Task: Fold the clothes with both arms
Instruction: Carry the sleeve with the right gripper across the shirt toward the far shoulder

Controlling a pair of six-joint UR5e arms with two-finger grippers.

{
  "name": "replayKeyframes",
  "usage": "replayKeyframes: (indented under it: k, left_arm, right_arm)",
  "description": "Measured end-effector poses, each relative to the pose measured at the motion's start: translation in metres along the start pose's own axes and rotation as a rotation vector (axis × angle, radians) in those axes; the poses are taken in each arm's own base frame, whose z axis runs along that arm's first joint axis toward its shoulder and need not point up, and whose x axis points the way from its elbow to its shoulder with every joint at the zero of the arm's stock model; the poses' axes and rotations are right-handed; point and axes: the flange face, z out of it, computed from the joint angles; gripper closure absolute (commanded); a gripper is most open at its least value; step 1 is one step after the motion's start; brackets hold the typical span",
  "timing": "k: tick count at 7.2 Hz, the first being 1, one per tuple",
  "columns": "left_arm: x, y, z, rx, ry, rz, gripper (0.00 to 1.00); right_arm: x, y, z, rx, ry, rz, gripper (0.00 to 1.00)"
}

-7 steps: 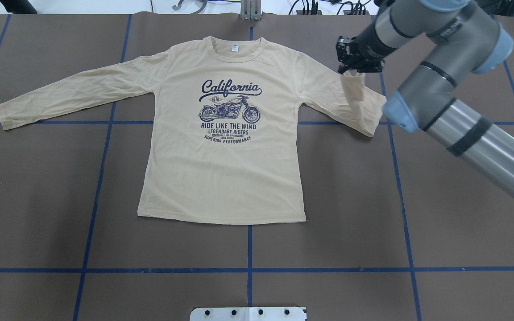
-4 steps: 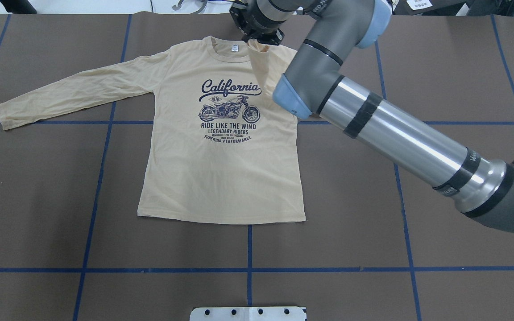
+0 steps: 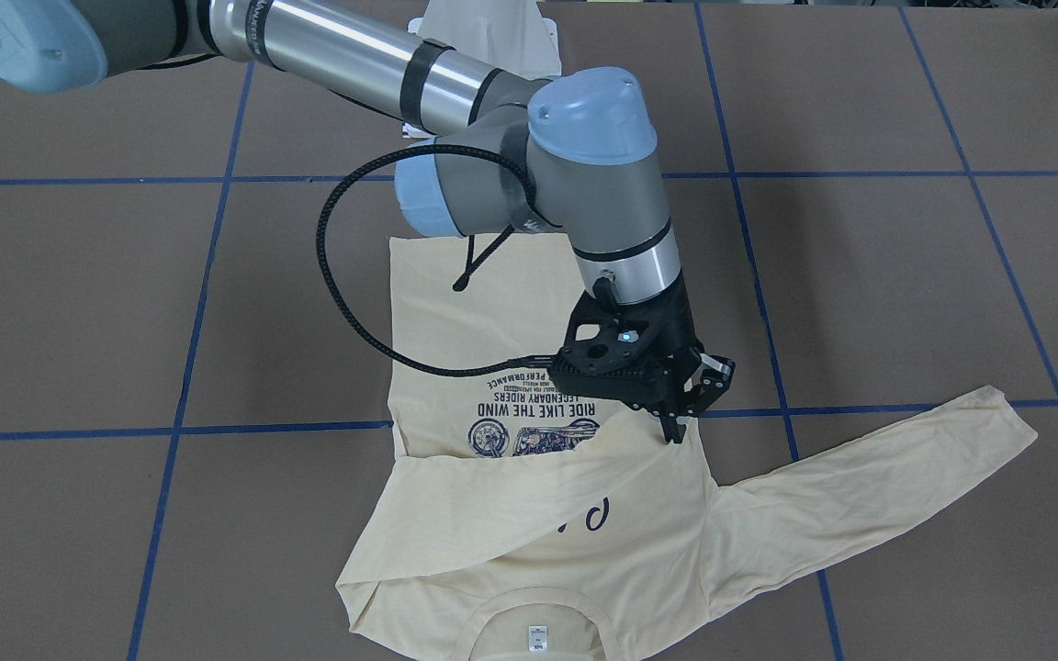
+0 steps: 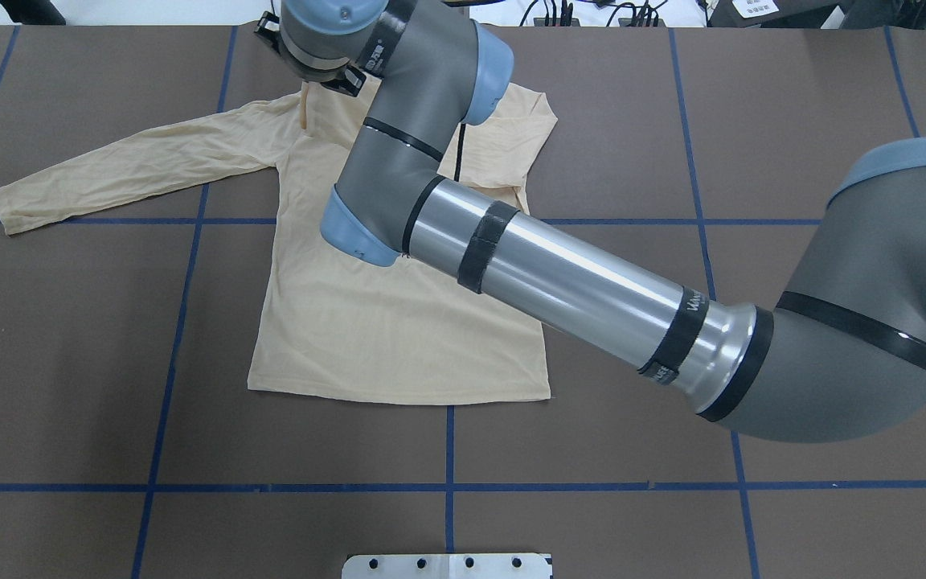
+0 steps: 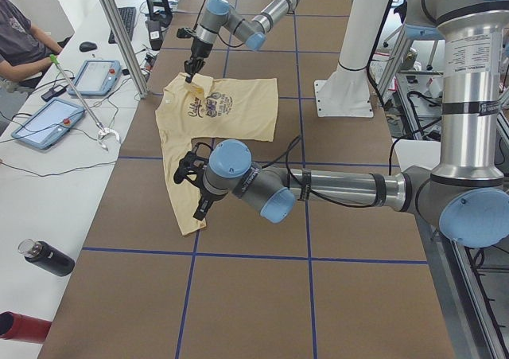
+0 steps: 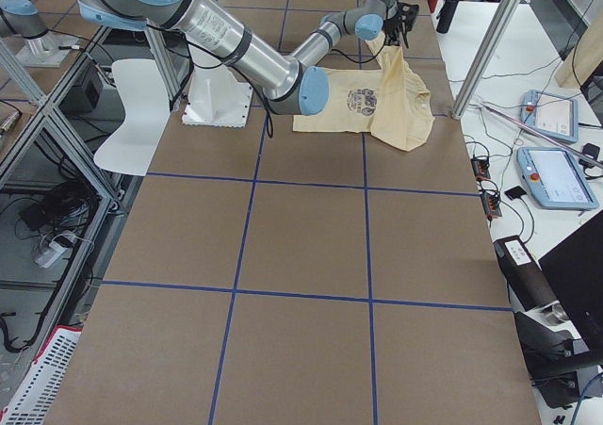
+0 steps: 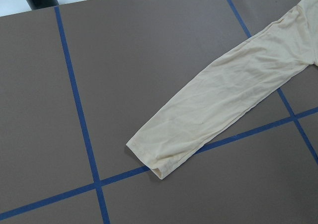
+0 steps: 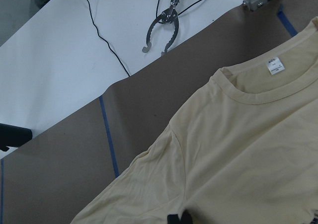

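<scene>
1. brown taped counter (image 4: 69, 362): the long-sleeved t-shirt (image 4: 399, 338) is laid flat, print up.
2. its right sleeve (image 3: 529, 509) is clenched at the cuff by the right pincer (image 3: 680, 418), so a fold is drawn across the chest.
3. left pincer (image 5: 198, 208), over the left sleeve (image 7: 223, 105): state cannot be told.
4. the cuff has been carried from collar to left shoulder.

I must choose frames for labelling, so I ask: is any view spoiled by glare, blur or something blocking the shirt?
Overhead: sharp, but the right arm covers much of the T-shirt and its silver tube shows a bright streak. Front-facing: sharp, even light, similar glare. Left wrist: the sleeve is clear, no glare.
</scene>
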Motion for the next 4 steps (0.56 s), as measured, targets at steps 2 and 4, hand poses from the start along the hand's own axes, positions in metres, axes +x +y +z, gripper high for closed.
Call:
replayKeyframes:
  k: [2,4]
  left_arm:
    - [0.0,0.0,0.0,-0.001,0.0,-0.001,0.0]
    - [-0.004,0.003,0.004,-0.01,-0.001,-0.009,0.0]
  right_arm:
    - [-0.005,0.025,0.028,0.041,0.007,-0.016,0.02]
    - [-0.035,0.033,0.023,0.082,-0.013,-0.011,0.02]
